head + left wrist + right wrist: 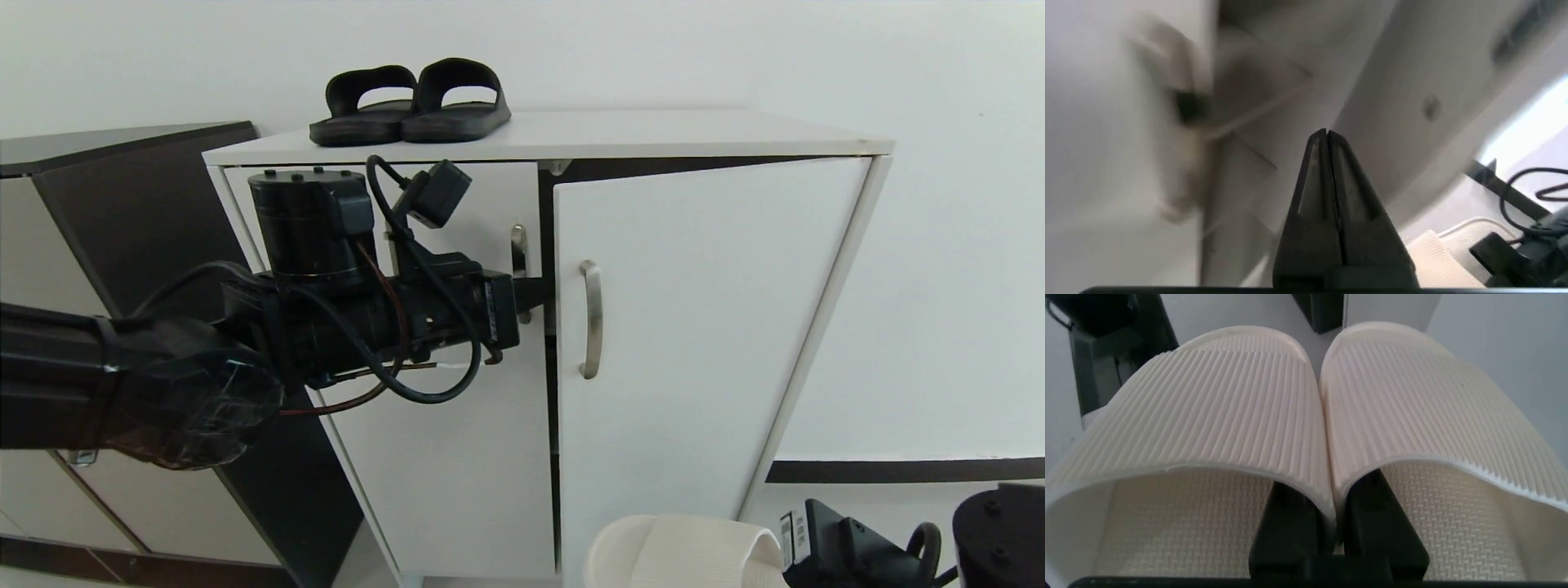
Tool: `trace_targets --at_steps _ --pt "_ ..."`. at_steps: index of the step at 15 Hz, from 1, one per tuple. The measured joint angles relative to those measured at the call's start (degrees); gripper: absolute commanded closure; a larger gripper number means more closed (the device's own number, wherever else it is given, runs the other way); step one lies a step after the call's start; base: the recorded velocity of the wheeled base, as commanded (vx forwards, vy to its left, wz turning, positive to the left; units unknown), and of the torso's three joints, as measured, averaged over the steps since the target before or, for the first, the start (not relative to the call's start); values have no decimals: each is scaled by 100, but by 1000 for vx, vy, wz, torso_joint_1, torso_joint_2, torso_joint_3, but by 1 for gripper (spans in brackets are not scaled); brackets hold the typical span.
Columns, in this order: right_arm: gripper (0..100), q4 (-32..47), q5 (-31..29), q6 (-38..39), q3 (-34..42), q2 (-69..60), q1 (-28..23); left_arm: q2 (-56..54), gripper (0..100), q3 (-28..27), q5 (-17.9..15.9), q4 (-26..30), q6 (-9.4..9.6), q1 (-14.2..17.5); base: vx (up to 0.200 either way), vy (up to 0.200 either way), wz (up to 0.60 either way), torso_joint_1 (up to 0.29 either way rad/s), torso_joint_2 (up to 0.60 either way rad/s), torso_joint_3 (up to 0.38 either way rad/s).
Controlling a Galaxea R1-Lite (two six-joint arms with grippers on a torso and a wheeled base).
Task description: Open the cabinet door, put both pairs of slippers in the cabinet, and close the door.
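**A:** What surrounds the left claw [539, 292]?

**B:** A white, flat-panelled cabinet [702, 135] stands straight ahead. The claw's tip is at the dark gap between the two doors, beside the left door's metal handle [518, 260]. Its jaws are pressed together and hold nothing. A dark cabinet [147, 212] stands behind its arm.

**A:** And the slippers?

**B:** The black slippers [408, 106] are smooth and sit above that claw on the cabinet top. The cream slippers [1233, 400] have ribbed straps and are clamped in the right claw [1331, 531], low before the right door [678, 367].

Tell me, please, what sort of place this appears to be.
Probably a home entryway: a white cabinet against a bare wall, black slippers on top, cream slippers in the right gripper.
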Motion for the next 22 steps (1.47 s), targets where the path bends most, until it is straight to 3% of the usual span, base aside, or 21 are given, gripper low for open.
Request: trace_targets --at_steps 3,6,9,13,15,17,20,22 --pt "100 1 2 -27 251 -133 343 -28 100 265 107 -293 -38 -471 -200 0 0 -6 2 -4" --pt "100 -16 2 -49 419 -243 566 46 100 221 169 -468 -372 -1020 -200 0 0 -1 2 2" --pt "100 -16 -340 41 247 -193 581 390 100 -22 332 -816 -457 -1292 -200 0 0 -1 2 2" --pt "100 -24 -2304 1037 -684 516 623 322 100 16 1653 -1130 -569 -923 0 0 0 0 0 0" --pt "100 -21 -3177 1480 -1176 1019 571 -106 100 325 2088 -1000 -564 -586 0 0 0 0 0 0" --pt "100 -33 -4092 1666 -1547 1499 246 -861 100 1009 2325 -646 -563 -297 0 0 0 0 0 0" --pt "100 -54 -4359 1779 -1712 1852 -313 -2310 100 2147 2693 38 -550 -30 0 0 0 0 0 0" --pt "100 -55 -4414 1803 -1698 1941 -623 -3337 100 2762 3161 714 -451 66 0 0 0 0 0 0"
